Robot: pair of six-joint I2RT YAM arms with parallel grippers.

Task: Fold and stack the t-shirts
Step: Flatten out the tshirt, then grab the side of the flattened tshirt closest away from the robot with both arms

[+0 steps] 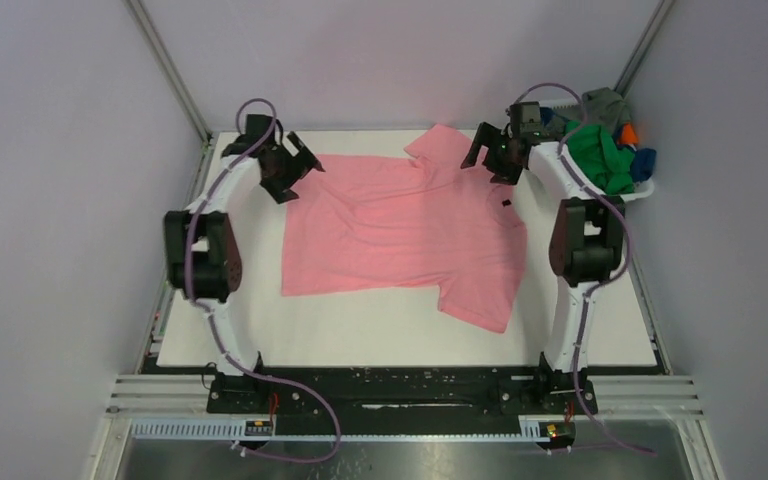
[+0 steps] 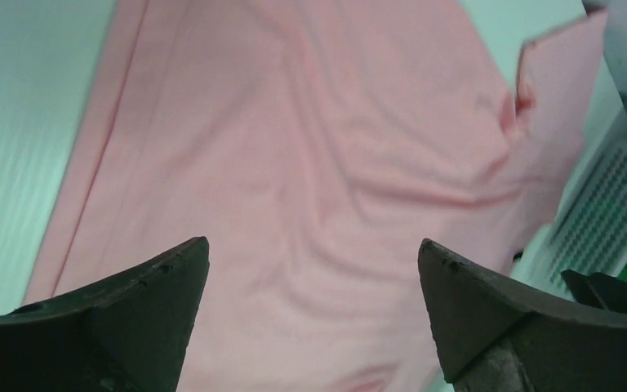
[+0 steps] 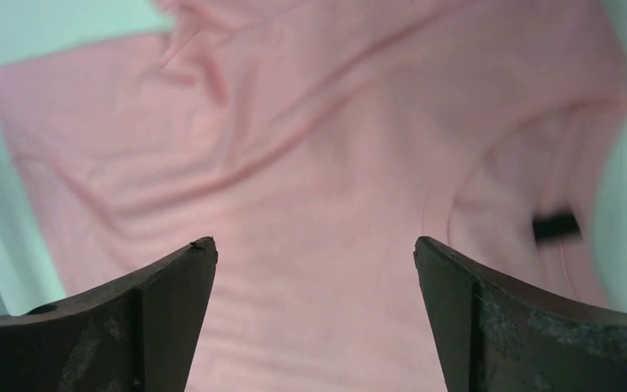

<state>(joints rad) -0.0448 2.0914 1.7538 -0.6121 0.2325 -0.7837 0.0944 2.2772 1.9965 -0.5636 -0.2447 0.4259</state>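
**Salmon pink t-shirt** [image 1: 400,225] spread out on the white table [image 1: 360,340], lightly creased, sleeves splayed, lying under and between both grippers. Left gripper [image 2: 313,241], jaws wide apart and empty, hovers over the hem end. Right gripper [image 3: 314,241], also wide apart and empty, hovers over the collar end, with the black neck label [image 3: 557,226] close by. Green t-shirt [image 1: 600,158] lies bunched in a white basket [image 1: 650,192] just outside the right gripper

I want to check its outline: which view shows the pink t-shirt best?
The top view: the pink t-shirt shows almost in full, both sleeves included. Each wrist view shows only part of its wrinkled cloth.
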